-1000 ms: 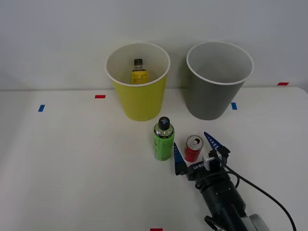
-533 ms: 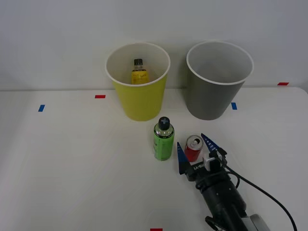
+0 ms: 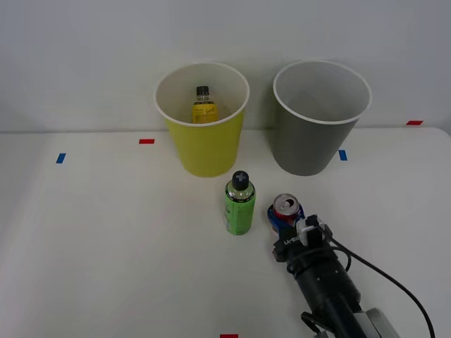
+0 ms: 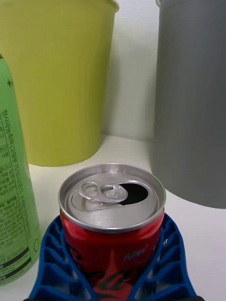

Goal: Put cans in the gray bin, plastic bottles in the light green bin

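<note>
- The right arm reaches in from the near right edge of the front view, a dark cylinder with a black cable looping off its side, and ends at the claw (image 3: 285, 215).
- The claw (image 4: 113, 277) is pinching the red can (image 4: 112, 221); its blue ribbed fingers (image 4: 54, 256) press against the can's two sides low on the body, seen plainly in the wrist view.
- The red can (image 3: 286, 209) stands upright on the white tabletop (image 3: 106, 239), in front of the gray bin and just right of the green bottle. Its body is glossy red with dark and pale lettering, its top is silver, and the pull tab lies flat beside a dark drinking hole, so the can is opened.
- The green bottle (image 3: 239, 203) stands upright just beside the can, apart from it, taller than the can. It has a dark screw cap and a bright green label; the wrist view shows small dark print running down the label (image 4: 14, 188).
- Farther back, the light green bin (image 3: 205, 123) stands upright, yellow-green outside with a white rim and white inside. The yellow bottle (image 3: 203, 105) rests inside it, dark cap up, leaning toward the back wall.
- The gray bin (image 3: 317, 120) stands to its right, close but not touching, dark gray with a white rim and pale inside.
- Small red and blue tape marks dot the tabletop, and a plain pale wall rises behind the bins.
</note>
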`<state>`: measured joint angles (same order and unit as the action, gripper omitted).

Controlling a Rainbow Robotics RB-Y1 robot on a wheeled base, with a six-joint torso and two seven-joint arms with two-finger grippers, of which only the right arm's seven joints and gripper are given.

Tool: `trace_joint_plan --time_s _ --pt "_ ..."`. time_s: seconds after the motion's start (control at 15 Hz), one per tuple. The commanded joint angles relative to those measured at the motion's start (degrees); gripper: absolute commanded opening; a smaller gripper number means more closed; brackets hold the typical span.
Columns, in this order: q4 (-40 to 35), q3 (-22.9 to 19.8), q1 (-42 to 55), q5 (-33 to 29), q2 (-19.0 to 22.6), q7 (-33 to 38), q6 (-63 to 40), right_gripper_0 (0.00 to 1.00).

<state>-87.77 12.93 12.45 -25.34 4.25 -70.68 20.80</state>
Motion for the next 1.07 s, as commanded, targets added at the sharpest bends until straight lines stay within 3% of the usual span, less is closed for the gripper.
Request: trace_joint_plan --time_s 0.07,0.27,0.53,0.8,1.07 --pt "0.05 -0.54 0.29 1.43 1.29 -0.25 1.08 0.0" --pt "0.05 -1.15 1.0 1.43 0.76 0.01 3.19 0.0" --pt "-1.36 -1.86 5.92 7.15 3.49 -0.43 9.87 0.0" --pt "-13.13 -2.29 15.15 11.89 8.94 0.19 10.57 0.0" --pt "-21.22 -2.29 17.26 15.85 9.55 1.51 9.69 0.0"
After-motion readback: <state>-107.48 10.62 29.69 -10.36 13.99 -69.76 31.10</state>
